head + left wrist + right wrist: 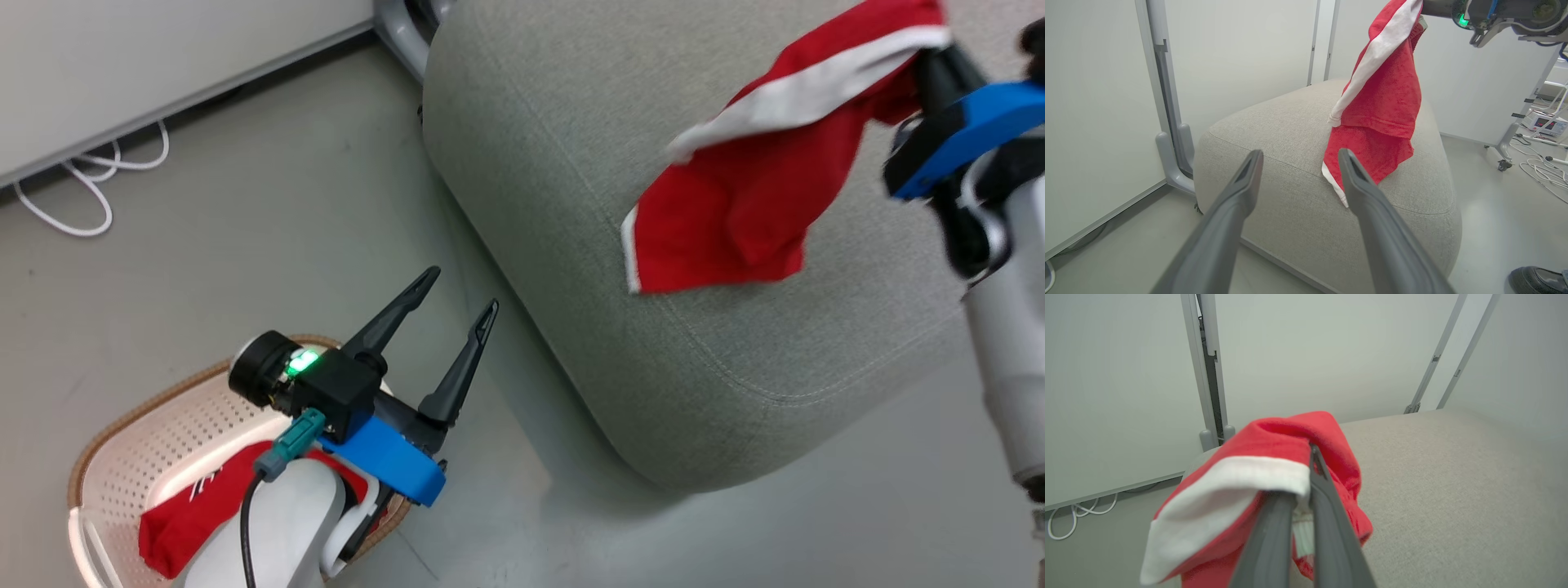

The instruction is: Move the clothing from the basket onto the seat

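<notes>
1. Head view: The robot's right gripper point(931, 65), its two dark fingers pressed together on a soft red sports garment with a white band point(735, 196), holds the cloth over the large grey woven-fabric seat cushion point(539, 163), evidently to set it down there. The left gripper point(462, 290), fingers spread and empty, hovers above the cream perforated plastic basket with a brown woven rim point(122, 425). The basket stands on the floor near the seat. A red jersey with white lettering point(184, 523) lies inside it, judged to be the next piece to go. A white cable point(90, 184) loops along the foot of the wall.

2. Left wrist view: Between and beyond the left gripper's parted fingers, the garment hangs in a long drape from the right gripper at the top of the view. Its lower hem appears to fold onto the cushion near the rounded front edge. The left arm seems to be waiting while the right arm delivers. A person's dark shoe point(1535, 279) rests on the floor past the seat's corner.

3. Right wrist view: The fingers lie close together, pinching the cloth beside its white band, and red fabric is bunched over their tips. The bare grey cushion spreads below and to the right. Holding the garment by one edge lets the rest hang free. Because it sits near the front edge, it could slide off once it is let go.
</notes>
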Tool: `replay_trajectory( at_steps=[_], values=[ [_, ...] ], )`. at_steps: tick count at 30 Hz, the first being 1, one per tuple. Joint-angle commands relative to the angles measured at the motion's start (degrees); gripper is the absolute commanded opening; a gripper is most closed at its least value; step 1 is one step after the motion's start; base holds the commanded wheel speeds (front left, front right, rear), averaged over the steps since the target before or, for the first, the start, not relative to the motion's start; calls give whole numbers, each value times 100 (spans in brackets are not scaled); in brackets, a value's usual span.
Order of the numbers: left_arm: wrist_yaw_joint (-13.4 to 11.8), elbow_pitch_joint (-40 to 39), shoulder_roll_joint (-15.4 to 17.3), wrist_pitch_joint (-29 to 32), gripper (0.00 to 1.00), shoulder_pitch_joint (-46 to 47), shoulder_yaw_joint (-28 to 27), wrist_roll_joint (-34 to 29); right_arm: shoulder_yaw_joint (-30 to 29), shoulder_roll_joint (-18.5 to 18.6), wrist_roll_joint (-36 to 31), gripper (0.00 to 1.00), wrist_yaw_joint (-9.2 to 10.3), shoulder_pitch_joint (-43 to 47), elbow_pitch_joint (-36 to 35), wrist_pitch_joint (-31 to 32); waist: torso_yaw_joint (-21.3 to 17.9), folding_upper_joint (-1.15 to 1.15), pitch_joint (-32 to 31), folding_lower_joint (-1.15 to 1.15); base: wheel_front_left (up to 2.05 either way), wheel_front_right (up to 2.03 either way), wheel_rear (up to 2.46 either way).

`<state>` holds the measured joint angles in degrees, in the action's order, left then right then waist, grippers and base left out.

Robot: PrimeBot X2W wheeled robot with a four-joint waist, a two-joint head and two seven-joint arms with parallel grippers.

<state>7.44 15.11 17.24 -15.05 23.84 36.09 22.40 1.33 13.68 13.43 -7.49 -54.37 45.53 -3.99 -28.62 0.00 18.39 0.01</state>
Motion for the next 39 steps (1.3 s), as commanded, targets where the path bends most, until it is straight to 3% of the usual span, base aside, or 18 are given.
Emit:
replay_trajectory(
  at_steps=[1,6,12,19,25,27,28,29,30,39],
  values=[
    [2,-60,61,-4,100,124,-15,-53,-113,48,26,0,-1,-204,-20,8,296,0,458,-1,0,0,0],
    [1,-415,255,120,100,426,-7,-187,-956,575,-50,0,-1,-744,-65,-72,588,0,1113,-1,0,0,0],
    [-38,-938,514,293,100,705,-85,-332,-1805,821,-171,0,-1,-932,111,-311,838,0,1845,-1,0,0,0],
    [-91,-1275,722,457,100,859,-149,-395,-2362,579,-383,0,-1,-746,624,-653,896,0,2272,-1,0,0,0],
    [-134,-1347,754,508,100,829,-118,-393,-2484,441,-657,0,-1,-667,1054,-840,898,0,2254,-1,0,0,0],
    [-142,-1320,752,510,100,785,-101,-363,-2477,401,-724,39,-1,-675,1165,-879,889,0,2206,-1,0,0,0],
    [-142,-1320,752,510,100,785,-101,-363,-2477,401,-724,39,-1,-675,1165,-879,889,0,2206,-1,0,0,0],
    [-142,-1304,753,513,100,770,-99,-346,-2475,384,-748,83,-1,-693,1215,-897,887,0,2183,-1,0,0,0],
    [-140,-1287,756,513,100,759,-95,-336,-2464,360,-779,100,-1,-717,1260,-895,884,0,2157,-1,0,0,0],
    [-126,-960,588,342,100,694,6,-208,-2131,348,-1062,100,-1,-627,1495,-979,928,0,1782,-1,0,0,0]
  ],
)
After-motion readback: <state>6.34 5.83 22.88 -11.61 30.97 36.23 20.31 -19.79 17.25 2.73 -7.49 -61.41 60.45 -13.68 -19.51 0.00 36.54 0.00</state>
